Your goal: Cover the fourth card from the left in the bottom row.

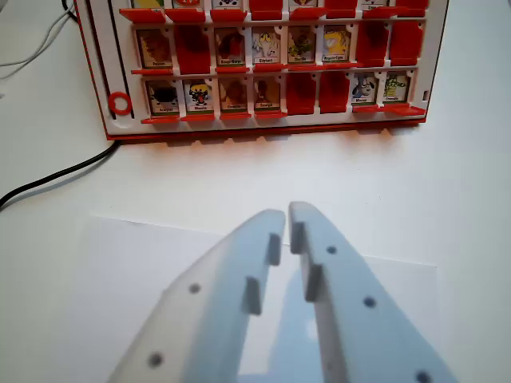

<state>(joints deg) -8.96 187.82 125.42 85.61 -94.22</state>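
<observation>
White tabletop holds the far red card board (263, 72); gripper (287, 219), fingers nearly together, must reach the uncovered fourth card (267, 94).

Cards (267, 93) on red board (96, 48) carry name labels — too blurry to read.

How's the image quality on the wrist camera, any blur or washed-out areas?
In the wrist view, the white plastic gripper looms close and soft-edged; the white table is bright, nearly washed out; the red flip-card game board is sharper, though its card captions stay too small to read; the gripper casts a faint shadow below.
</observation>
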